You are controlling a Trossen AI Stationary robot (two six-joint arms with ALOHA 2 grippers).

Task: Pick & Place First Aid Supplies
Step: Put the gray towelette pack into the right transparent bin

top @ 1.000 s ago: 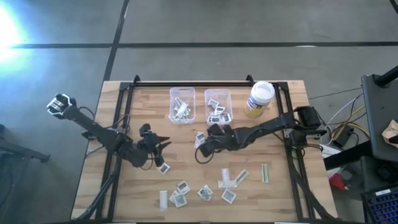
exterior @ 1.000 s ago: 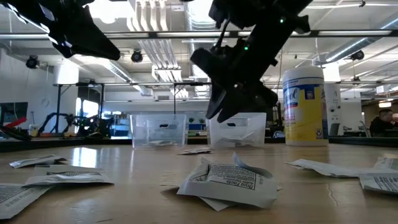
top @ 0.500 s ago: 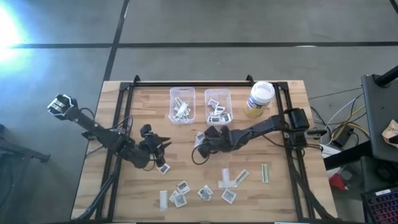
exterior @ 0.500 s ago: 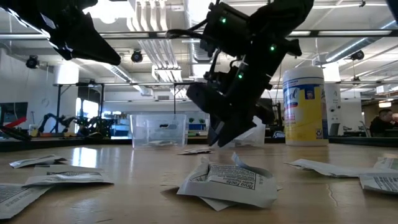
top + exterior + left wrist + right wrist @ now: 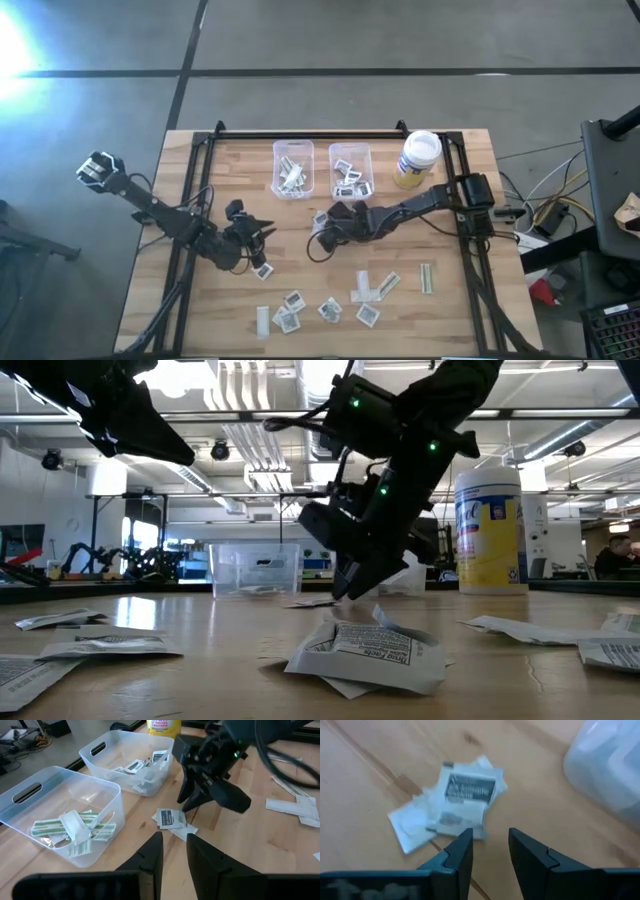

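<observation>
Because the square white packets with dark print [image 5: 457, 802] lie in a small overlapping pile just in front of the two clear plastic bins [image 5: 350, 170], I have the right gripper [image 5: 322, 231] tipped down over them, its jaws parted a narrow gap and holding nothing, presumably to pinch the top one. Its wrist view shows what the overhead cannot: the fingertips [image 5: 462, 845] sit just short of the pile's near edge, not yet around it. From the left wrist I can read the sorting (long pale strips [image 5: 75, 825] in one bin, square packets in the other). More packets lie scattered at the wooden table's [image 5: 460, 300] front. My left gripper [image 5: 262, 231] waits off to the side, jaws narrowly apart, empty.
</observation>
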